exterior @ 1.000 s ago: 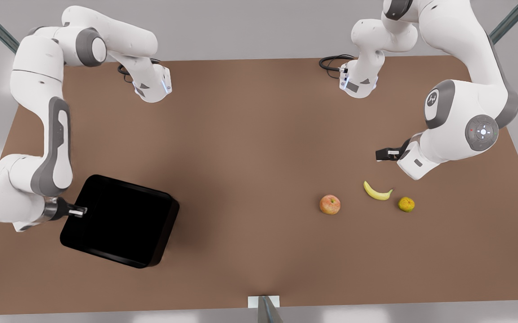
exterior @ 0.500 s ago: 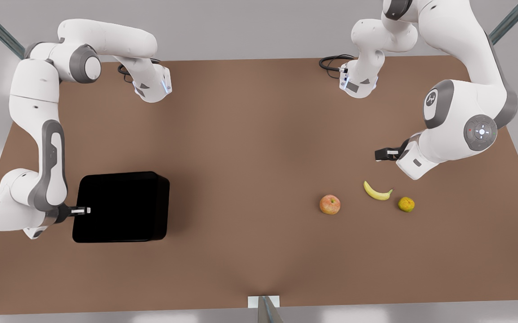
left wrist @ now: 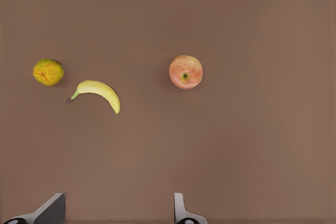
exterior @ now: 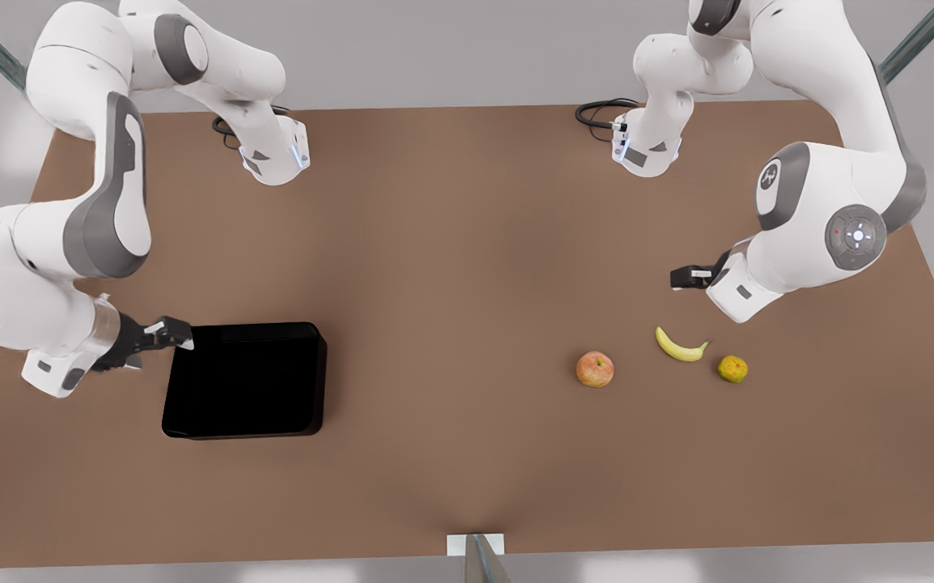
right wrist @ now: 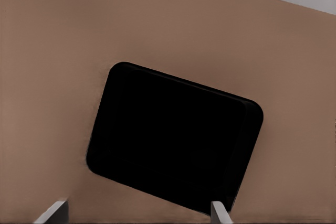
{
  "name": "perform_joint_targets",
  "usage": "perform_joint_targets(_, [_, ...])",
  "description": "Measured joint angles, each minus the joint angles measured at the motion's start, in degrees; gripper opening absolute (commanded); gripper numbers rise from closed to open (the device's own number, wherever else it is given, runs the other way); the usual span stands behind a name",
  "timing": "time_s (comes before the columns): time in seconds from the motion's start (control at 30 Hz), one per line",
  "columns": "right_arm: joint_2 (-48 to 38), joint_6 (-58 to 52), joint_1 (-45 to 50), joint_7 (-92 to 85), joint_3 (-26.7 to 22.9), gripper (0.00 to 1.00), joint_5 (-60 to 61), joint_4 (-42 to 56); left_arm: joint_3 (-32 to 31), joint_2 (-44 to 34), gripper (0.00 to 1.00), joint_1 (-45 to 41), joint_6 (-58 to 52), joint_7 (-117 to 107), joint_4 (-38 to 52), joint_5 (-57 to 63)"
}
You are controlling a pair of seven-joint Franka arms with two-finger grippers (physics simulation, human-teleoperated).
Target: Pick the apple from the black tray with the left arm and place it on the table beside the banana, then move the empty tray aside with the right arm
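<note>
Apple: the apple point(exterior: 595, 369) sits on the bare table point(exterior: 451, 267), off the tray, toward the table's edge on the front view's right and just beside the banana point(exterior: 681, 345). It also shows in the left wrist view point(left wrist: 186, 72), upright with its stem pit facing the camera.
Banana and small fruit: the banana lies between the apple and a smaller orange-green round fruit point(exterior: 732, 369); none of the three touch.
Black tray: the black tray point(exterior: 247, 380) lies flat and empty near the table's edge on the front view's left, well apart from the fruit. In the right wrist view the tray point(right wrist: 173, 137) sits at a skew to the pincer.
Left pincer: the left pincer point(exterior: 687, 278) hangs above the table near the banana, holding nothing; its fingers point(left wrist: 179, 208) stand wide apart.
Right pincer: the right pincer point(exterior: 167, 334) is at the tray's corner nearest the table's left edge, above the rim; its fingers point(right wrist: 218, 212) are spread wide and grip nothing.
Stage: judging by how things lie, the apple step looks done and the tray looks set aside.
Handling of the tray: it appears stiff, light and glossy, so probably slick. The low rim is the only place to pinch; a corner hold would let it swing, so mid-edge is the safer spot.
Handling of the apple: firm, round, apt to roll if nudged.
</note>
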Motion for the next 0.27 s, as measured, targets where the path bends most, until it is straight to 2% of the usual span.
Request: perform_joint_targets(0.27, [-0.4,-3.9,0.4,6.9,-0.1,1.0,-0.5,0.0,0.0,0.0,1.0,0.1,0.1,0.1,0.0,0.1])
